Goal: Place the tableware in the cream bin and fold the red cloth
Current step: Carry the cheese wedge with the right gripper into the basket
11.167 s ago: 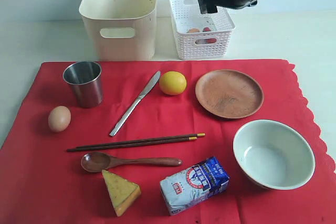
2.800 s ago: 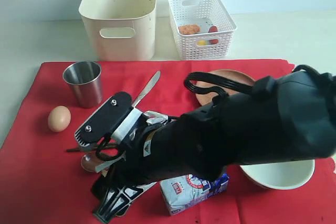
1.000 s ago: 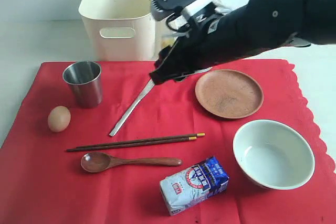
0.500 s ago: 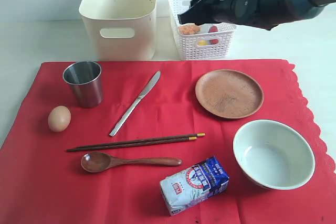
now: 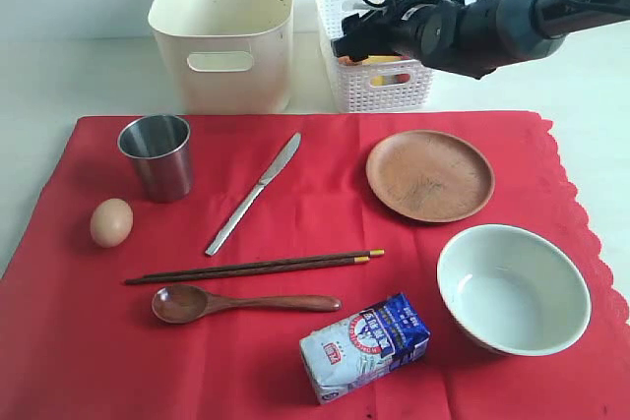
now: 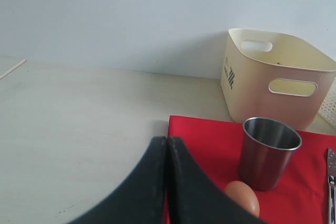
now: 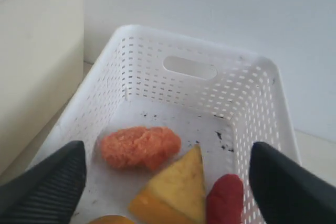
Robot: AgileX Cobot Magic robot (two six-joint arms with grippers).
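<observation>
Shifted off red cloth (image 5: 325, 218) into white basket (image 7: 252, 103): cheese wedge (image 7: 176, 190), loose between wide-spread, empty right gripper (image 7: 165, 161) fingers (image 7: 47, 182); left gripper (image 6: 167, 148) fingers pressed together, empty.

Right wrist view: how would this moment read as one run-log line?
right end effector: open above basket | cheese: in basket | left end effector: shut | cloth: unfolded

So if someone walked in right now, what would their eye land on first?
Probably the bright red cloth filling most of the exterior view, with the steel cup and the pale green bowl among the things laid out on it. Next, the black right gripper, hovering wide open above the white lattice basket at the back, beside the cream bin.
</observation>
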